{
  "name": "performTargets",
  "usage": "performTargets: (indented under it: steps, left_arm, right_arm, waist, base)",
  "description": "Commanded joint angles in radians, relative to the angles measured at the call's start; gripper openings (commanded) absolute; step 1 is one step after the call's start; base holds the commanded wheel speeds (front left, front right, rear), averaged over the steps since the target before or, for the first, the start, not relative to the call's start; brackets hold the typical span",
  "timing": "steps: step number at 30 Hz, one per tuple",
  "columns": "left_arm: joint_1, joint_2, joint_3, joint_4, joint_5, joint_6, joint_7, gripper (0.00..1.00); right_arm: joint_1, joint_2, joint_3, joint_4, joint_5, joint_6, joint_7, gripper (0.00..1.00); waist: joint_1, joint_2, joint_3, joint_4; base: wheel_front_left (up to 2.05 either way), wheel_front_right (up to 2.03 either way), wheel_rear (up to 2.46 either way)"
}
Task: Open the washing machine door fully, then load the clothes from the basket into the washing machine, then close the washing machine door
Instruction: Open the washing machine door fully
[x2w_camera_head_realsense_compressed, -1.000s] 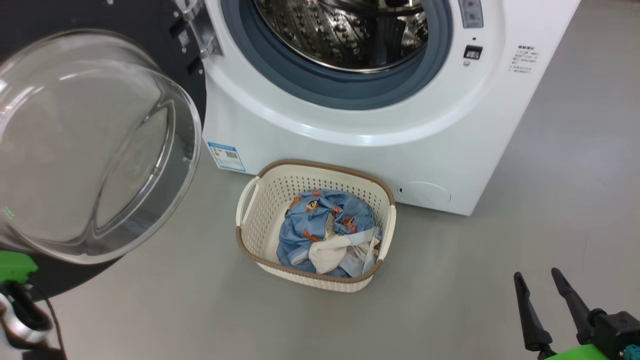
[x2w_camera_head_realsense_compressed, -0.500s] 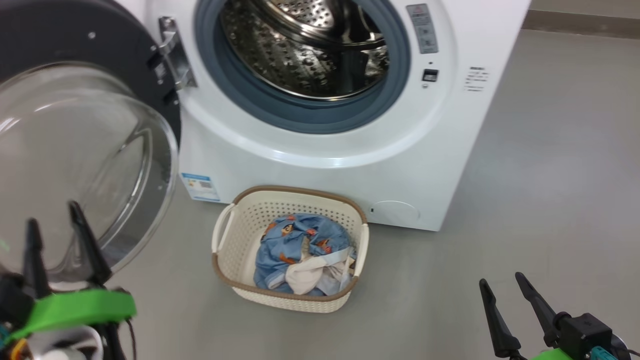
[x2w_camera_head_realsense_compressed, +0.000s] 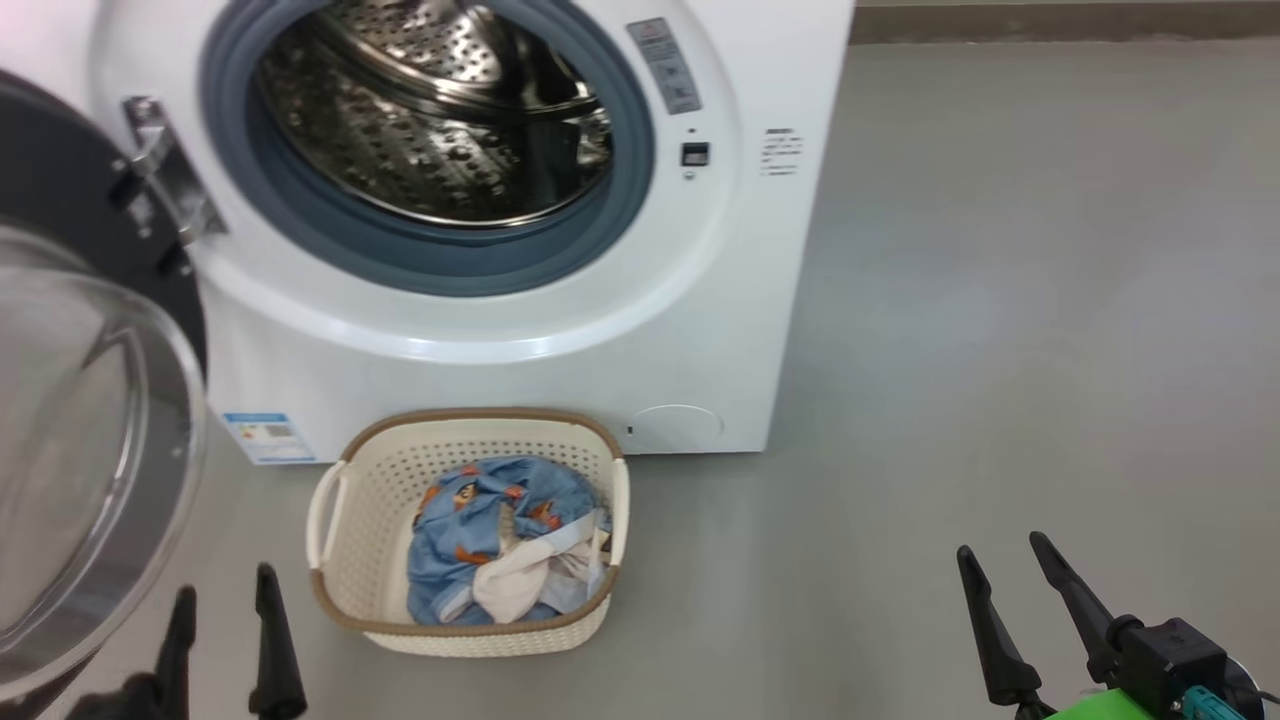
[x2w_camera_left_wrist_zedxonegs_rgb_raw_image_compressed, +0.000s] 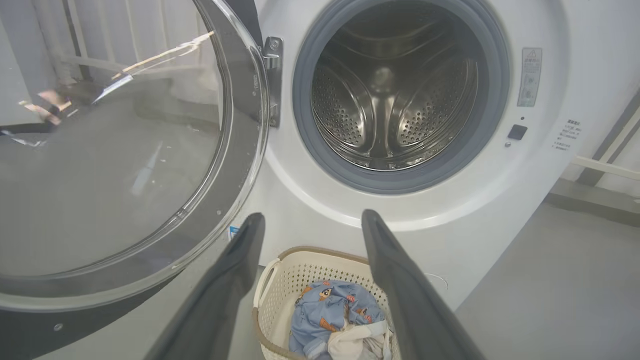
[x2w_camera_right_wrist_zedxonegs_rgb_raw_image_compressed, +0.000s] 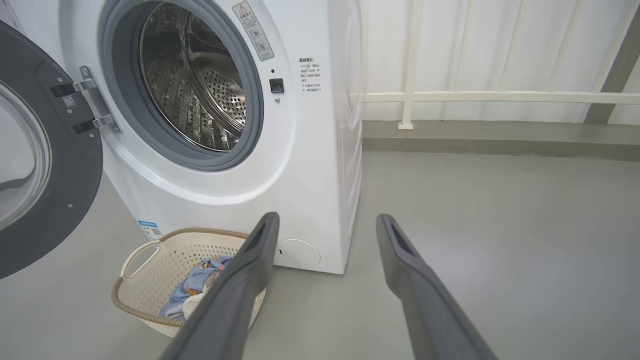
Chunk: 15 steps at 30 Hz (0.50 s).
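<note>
The white washing machine (x2w_camera_head_realsense_compressed: 520, 370) stands with its steel drum (x2w_camera_head_realsense_compressed: 430, 110) exposed. Its black washing machine door (x2w_camera_head_realsense_compressed: 70, 440) with the clear glass bowl hangs swung out to the left on a metal hinge (x2w_camera_head_realsense_compressed: 165, 185). On the floor in front sits the cream basket (x2w_camera_head_realsense_compressed: 345, 500) holding the clothes (x2w_camera_head_realsense_compressed: 490, 555), light-blue printed fabric with a white piece on top. My left gripper (x2w_camera_head_realsense_compressed: 225, 590) is open and empty at the lower left, beside the basket and below the door. My right gripper (x2w_camera_head_realsense_compressed: 1005, 555) is open and empty at the lower right, well away from the basket.
Grey floor (x2w_camera_head_realsense_compressed: 1000, 300) stretches to the right of the machine. A white railing and a low kerb (x2w_camera_right_wrist_zedxonegs_rgb_raw_image_compressed: 500, 135) run along the wall behind it. The swung-out door (x2w_camera_left_wrist_zedxonegs_rgb_raw_image_compressed: 125, 165) takes up the space on the left.
The head camera has turned, so the whole scene has slid left and down. My left gripper has come away from the door's lower edge and opened; the right has moved a little.
</note>
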Motion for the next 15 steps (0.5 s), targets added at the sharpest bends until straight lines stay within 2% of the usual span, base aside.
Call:
performTargets:
  steps: [1,4,15]
  left_arm:
    - [-0.003,0.018,0.027,-0.014,0.018,-0.003,-0.004,1.00]
    - [0.044,0.018,0.013,-0.006,0.060,-0.011,-0.004,1.00]
    - [0.137,0.018,0.008,-0.043,0.055,-0.016,-0.004,1.00]
  right_arm:
    - [-0.027,-0.012,0.021,-0.030,-0.012,0.002,-0.012,1.00]
    - [-0.016,-0.012,0.012,-0.037,-0.014,0.002,-0.012,1.00]
    - [0.042,-0.004,-0.024,-0.047,-0.019,0.002,-0.012,1.00]
  waist:
    - [-0.0001,0.0000,-0.004,-0.051]
    - [-0.0001,0.0000,-0.012,-0.077]
    - [-0.0001,0.0000,-0.036,-0.100]
  base:
    - [0.00,0.00,0.00]
    - [0.00,0.00,0.00]
    - [0.00,0.00,0.00]
